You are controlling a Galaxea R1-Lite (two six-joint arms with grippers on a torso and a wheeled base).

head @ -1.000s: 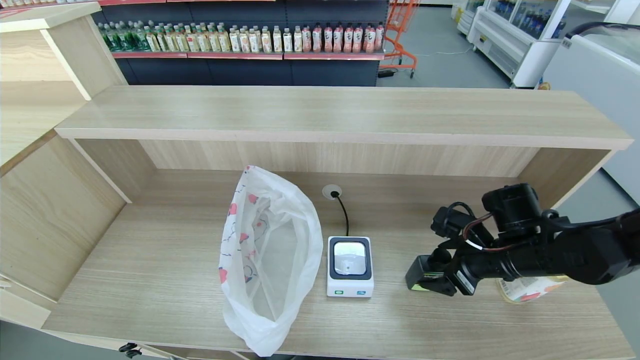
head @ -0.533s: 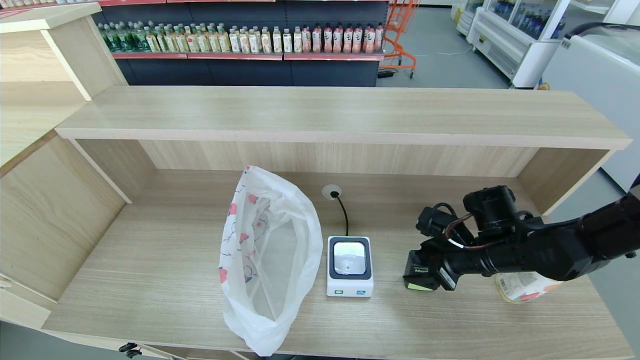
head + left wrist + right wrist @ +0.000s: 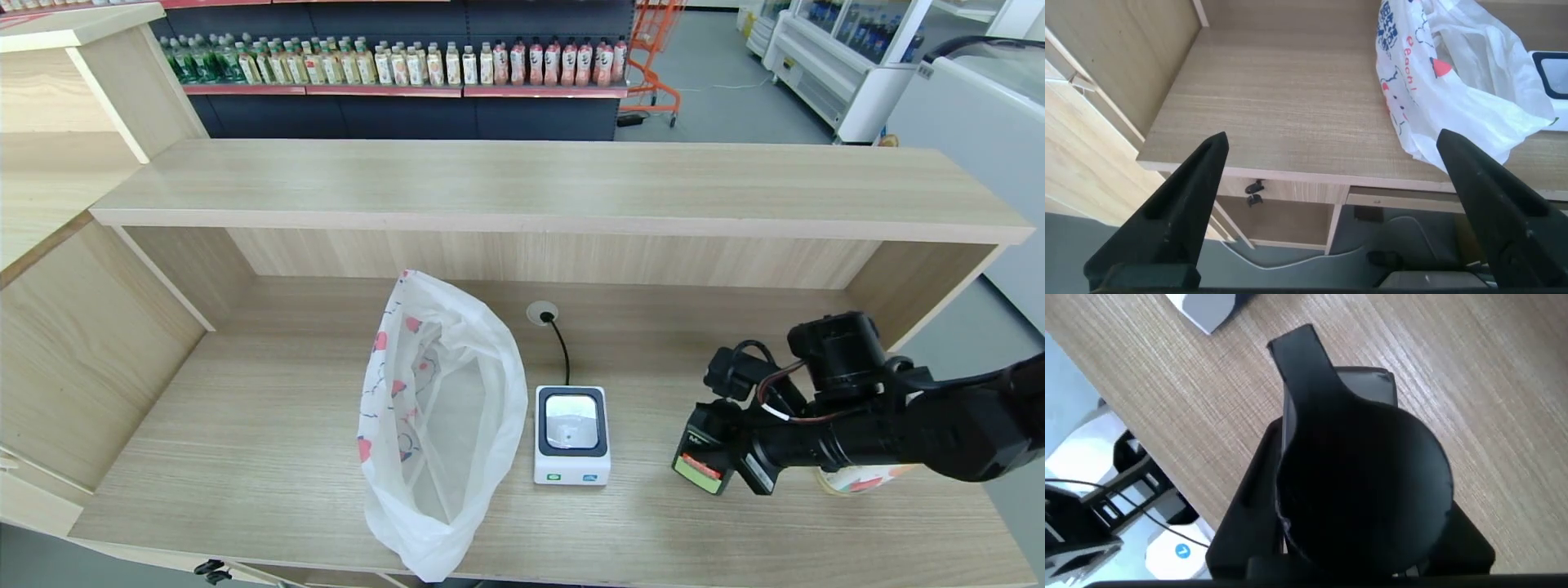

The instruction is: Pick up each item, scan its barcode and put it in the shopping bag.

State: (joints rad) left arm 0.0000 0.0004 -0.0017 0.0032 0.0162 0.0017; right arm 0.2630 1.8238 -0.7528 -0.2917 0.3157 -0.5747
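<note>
Black box (image 3: 700, 467), green-red label, clamped in right fingers (image 3: 729, 441) low over counter (image 3: 245, 457), between scanner (image 3: 571, 434) and right edge. Rear grip leaves label exposed, likely for barcode read. Bag (image 3: 441, 408) stands open beside scanner for drop-in. Left fingers (image 3: 1180, 216) apart, parked off near-left corner.

No legible text on the black box

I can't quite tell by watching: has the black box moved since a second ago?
Yes. The box has ended slightly farther from the scanner, toward the robot's right, and now tilts, showing a red-and-green label.
</note>
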